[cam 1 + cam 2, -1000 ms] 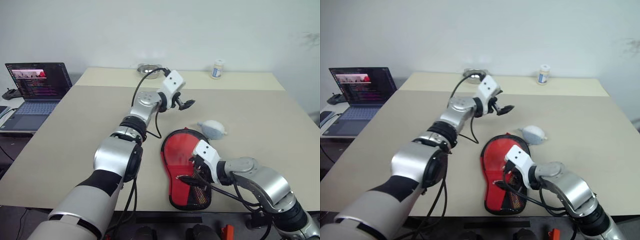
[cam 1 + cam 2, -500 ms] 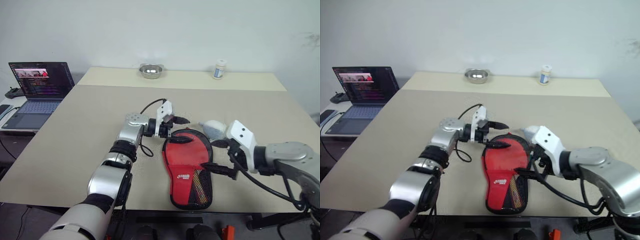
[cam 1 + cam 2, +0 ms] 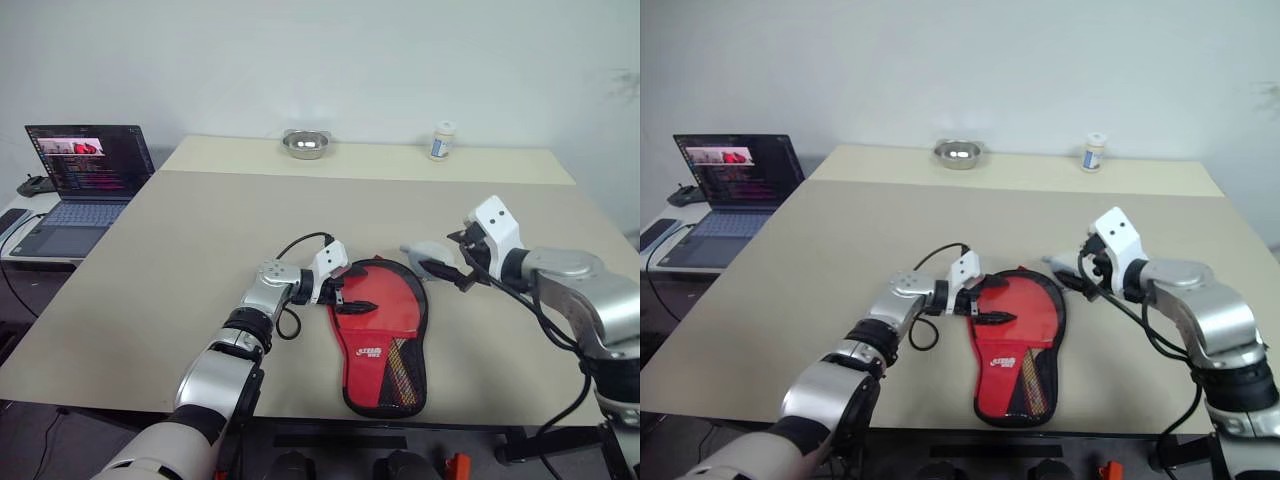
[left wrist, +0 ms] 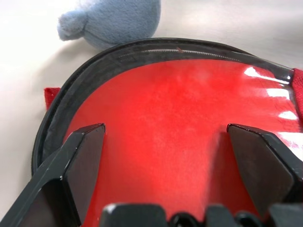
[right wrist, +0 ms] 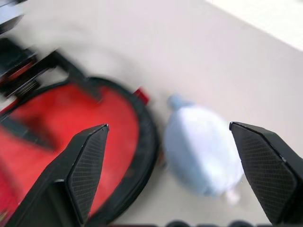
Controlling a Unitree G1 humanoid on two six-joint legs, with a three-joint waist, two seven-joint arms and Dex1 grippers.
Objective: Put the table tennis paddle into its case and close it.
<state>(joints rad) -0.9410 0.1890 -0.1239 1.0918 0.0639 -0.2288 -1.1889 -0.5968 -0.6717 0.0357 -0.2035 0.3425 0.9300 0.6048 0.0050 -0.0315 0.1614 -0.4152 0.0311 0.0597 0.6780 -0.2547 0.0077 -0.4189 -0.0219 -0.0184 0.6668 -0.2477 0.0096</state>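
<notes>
Beige table [image 3: 150, 260]; white wall [image 3: 350, 60] behind.

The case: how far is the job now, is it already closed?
Done: the paddle's red face lies inside the case. In hand: the open left claw is low at the case's round end. The open right claw is above the pale blue toy. Left: the zipper edge looks open, so closing remains.
</notes>
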